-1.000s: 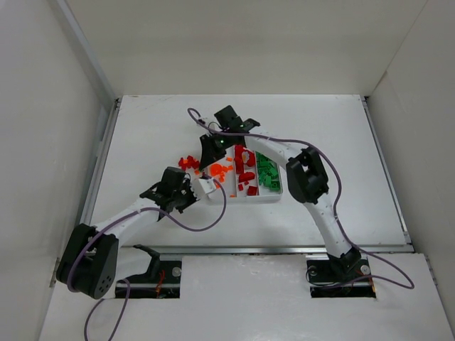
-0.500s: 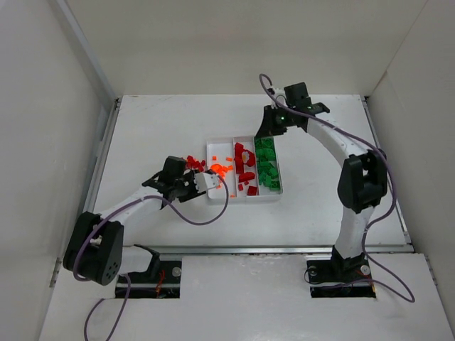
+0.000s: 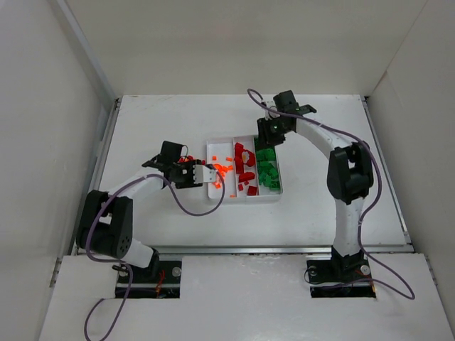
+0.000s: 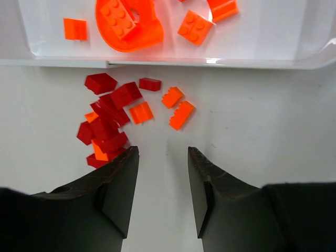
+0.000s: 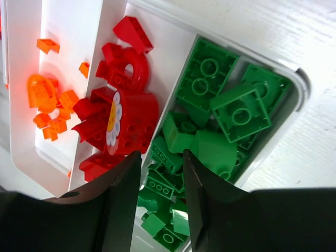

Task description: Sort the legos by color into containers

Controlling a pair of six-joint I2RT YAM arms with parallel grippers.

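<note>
The white tray (image 3: 220, 193) has three compartments: orange legos (image 3: 222, 169) on the left, dark red ones (image 3: 245, 170) in the middle, green ones (image 3: 267, 170) on the right. A loose pile of dark red and orange legos (image 4: 113, 118) lies on the table just outside the tray wall (image 4: 157, 62). My left gripper (image 4: 163, 152) is open and empty, low over the table right beside that pile. My right gripper (image 5: 161, 155) is open and empty above the green legos (image 5: 220, 110), next to the red ones (image 5: 121, 115).
White walls enclose the table on the left, the far side and the right. The left arm (image 3: 135, 188) lies low across the table left of the tray. The right arm (image 3: 334, 153) arches over the table right of the tray, with its purple cable.
My right gripper swung from the tray's left side over to the far right, then settled over the green compartment. My left gripper moved farther up to the loose pile.
</note>
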